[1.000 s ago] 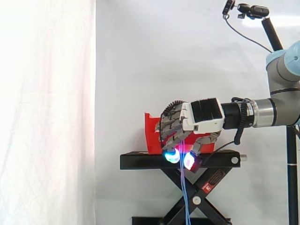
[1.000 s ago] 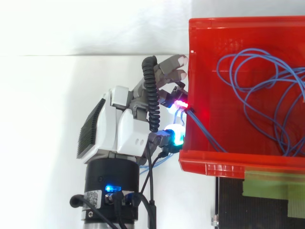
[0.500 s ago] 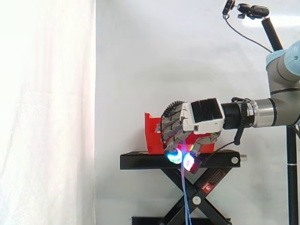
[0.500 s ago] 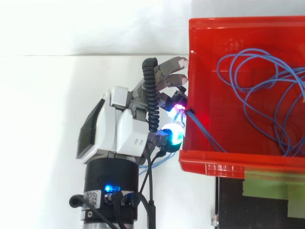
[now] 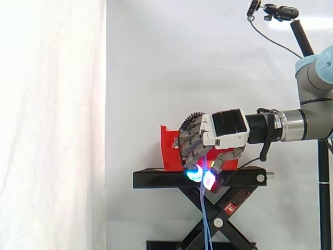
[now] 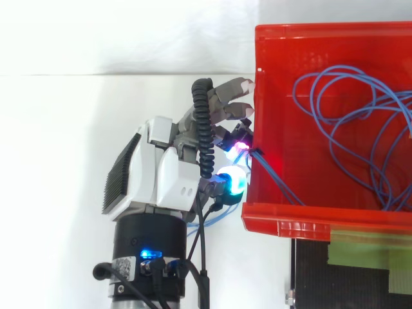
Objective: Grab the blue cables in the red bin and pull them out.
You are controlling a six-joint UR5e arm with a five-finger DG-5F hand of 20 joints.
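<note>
Your hand fingers pinch limp blue cables over the red bin rim (slippery; grip bundled strands).

- Beyond my hand, the red bin and its blue cables run off the top view's right edge.
- My curled fingers cover the cable stretch they hold.
- Side view: my hand hides the bin's near wall.

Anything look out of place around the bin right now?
Blue cables cross the wall of the red bin, pinched in the robot hand, and dangle below the black stand; the rest lies looped inside. Nothing looks damaged.
</note>
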